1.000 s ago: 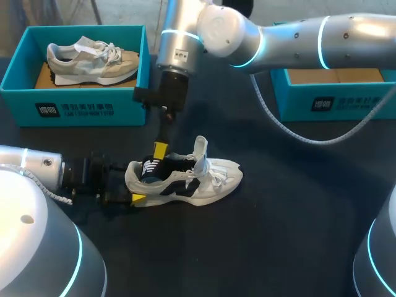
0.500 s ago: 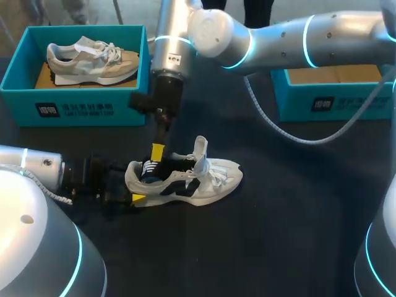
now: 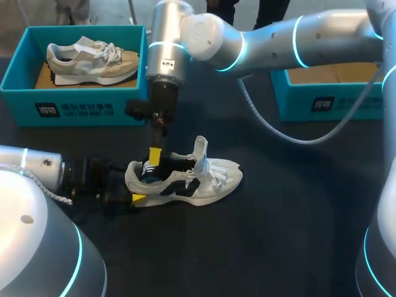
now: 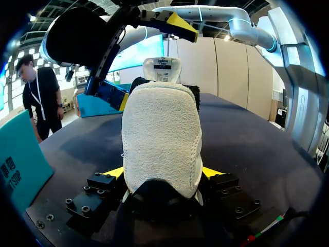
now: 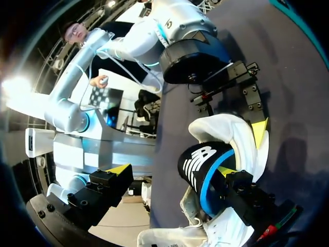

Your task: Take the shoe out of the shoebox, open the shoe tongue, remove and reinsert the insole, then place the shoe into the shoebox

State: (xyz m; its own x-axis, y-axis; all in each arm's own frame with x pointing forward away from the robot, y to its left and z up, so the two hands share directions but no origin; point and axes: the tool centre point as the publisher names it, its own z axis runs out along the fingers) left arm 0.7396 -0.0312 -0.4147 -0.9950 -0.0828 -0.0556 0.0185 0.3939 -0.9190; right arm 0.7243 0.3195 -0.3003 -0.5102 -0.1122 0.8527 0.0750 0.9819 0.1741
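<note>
1. The left gripper (image 4: 162, 172) is closed on the heel of the white shoe (image 3: 204, 179), with one yellow tip on each side.
2. The right gripper (image 5: 172, 170) is spread wide and holds nothing. One finger is down in the shoe's opening by the black insole (image 5: 198, 164), the other outside.
3. The shoe stands on its sole toward the table's (image 3: 297, 235) near-left, in front of the teal shoebox (image 3: 74, 111) at the far-left corner.

A robotics lab: a left arm (image 3: 37, 170) and a right arm (image 3: 297, 37), silver with glowing blue rings, meet over a dark tabletop (image 3: 297, 210) set with a teal shoebox (image 3: 74, 108), a second box (image 3: 334, 102) and a white shoe (image 3: 185, 179).
</note>
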